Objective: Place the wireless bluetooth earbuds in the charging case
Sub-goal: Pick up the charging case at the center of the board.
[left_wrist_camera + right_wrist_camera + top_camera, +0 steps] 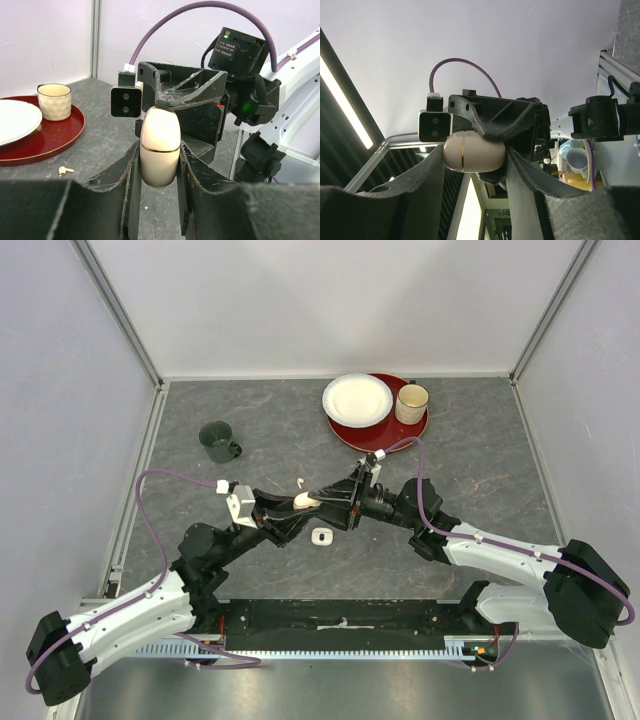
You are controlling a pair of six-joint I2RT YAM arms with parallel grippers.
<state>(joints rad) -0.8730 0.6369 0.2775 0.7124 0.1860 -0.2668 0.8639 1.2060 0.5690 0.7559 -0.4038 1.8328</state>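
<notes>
A cream oval charging case [305, 501] with a gold seam is closed and held above the table's middle. My left gripper [303, 505] is shut on its lower half, shown in the left wrist view [160, 160]. My right gripper [320, 499] is shut on the other end of the case [472, 152] from the opposite side. In the left wrist view the right gripper [162, 107] caps the case [160, 145] from above. One tiny white earbud [300, 482] lies on the table just beyond the grippers, also seen in the left wrist view [65, 170]. Other earbuds are not visible.
A small white object with a dark middle [321, 536] lies on the table just in front of the grippers. A red tray [385, 430] at the back holds a white plate [357, 400] and a cream cup [411, 403]. A dark green mug [218, 440] stands back left.
</notes>
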